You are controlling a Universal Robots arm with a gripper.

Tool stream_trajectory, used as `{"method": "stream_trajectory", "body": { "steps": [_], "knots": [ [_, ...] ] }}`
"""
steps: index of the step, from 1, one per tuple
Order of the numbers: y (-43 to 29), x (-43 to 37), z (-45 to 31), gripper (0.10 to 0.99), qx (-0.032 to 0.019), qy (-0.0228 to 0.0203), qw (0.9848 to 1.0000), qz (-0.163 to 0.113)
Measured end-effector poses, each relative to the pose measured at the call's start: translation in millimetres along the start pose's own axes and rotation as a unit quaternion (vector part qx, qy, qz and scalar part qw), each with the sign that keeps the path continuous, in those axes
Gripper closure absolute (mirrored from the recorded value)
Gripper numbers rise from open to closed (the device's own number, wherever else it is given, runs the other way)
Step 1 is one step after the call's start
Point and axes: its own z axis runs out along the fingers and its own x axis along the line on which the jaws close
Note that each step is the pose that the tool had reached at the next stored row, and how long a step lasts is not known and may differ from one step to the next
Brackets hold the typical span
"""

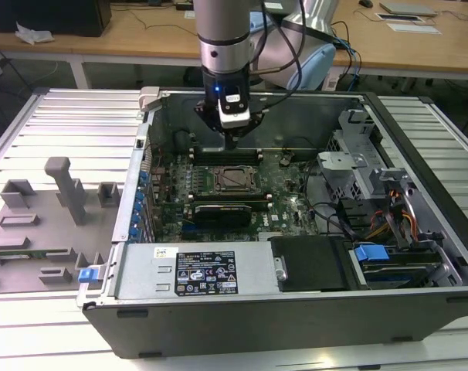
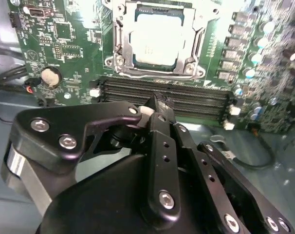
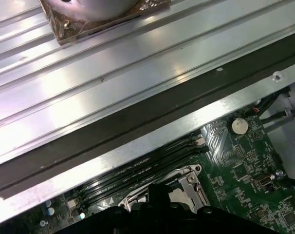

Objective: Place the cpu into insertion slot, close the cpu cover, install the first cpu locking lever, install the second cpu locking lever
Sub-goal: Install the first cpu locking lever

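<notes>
The cpu (image 2: 157, 39) lies flat in the insertion slot (image 1: 235, 178) on the green motherboard, its silver-grey top showing. The cpu cover (image 2: 119, 46), a silvery frame, lies down around the chip; one corner of it (image 3: 192, 184) appears in the first wrist view. My gripper (image 1: 232, 141) hangs inside the open computer case, just behind the socket and over the long black memory slots (image 2: 162, 95). Its black fingers (image 2: 159, 122) are shut together with nothing between them, and the tip is a short way above the board.
The case's metal walls (image 3: 152, 131) ring the board. A drive cage and cables (image 1: 373, 185) fill the exterior view's right. A power supply box (image 1: 195, 270) sits at the front. Grey fixtures (image 1: 64, 185) stand on the ribbed table at the exterior view's left.
</notes>
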Motion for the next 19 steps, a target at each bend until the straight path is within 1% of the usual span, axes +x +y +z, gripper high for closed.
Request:
{"method": "stream_trajectory", "body": {
  "steps": [1, 3, 5, 7, 8, 9, 11, 12, 14, 15, 17, 19],
  "knots": [
    [0.0, 0.0, 0.1, 0.98, 0.0017, 0.0017, 0.9999, -0.012],
    [0.0, 0.0, 0.1, 0.98, 0.0036, 0.0041, 0.9995, -0.03],
    [0.0, 0.0, 0.4, 0.98, 0.0061, 0.0086, 0.9985, -0.053],
    [-0.1, 0.0, 0.6, 0.98, 0.0093, 0.0132, 0.9976, -0.068],
    [-0.1, 0.1, 0.7, 0.98, 0.0165, 0.0178, 0.9968, -0.076],
    [-0.1, 0.1, 0.8, 0.98, 0.0264, 0.0219, 0.9961, -0.081],
    [-0.5, -0.1, 1.1, 0.98, 0.0349, 0.0276, 0.9954, -0.085],
    [-3.0, -1.2, 1.0, 0.98, 0.0371, 0.0313, 0.995, -0.087],
    [-6.3, -4.8, 1.2, 0.98, 0.0377, 0.0335, 0.9948, -0.089],
    [-6.5, -7.2, 1.5, 0.98, 0.0377, 0.0339, 0.9947, -0.09],
    [-5.8, -11.6, 1.9, 0.98, 0.0377, 0.0343, 0.9943, -0.093],
    [-2.8, -20.1, 3.1, 0.98, 0.0373, 0.0349, 0.9935, -0.102]
  ]
}}
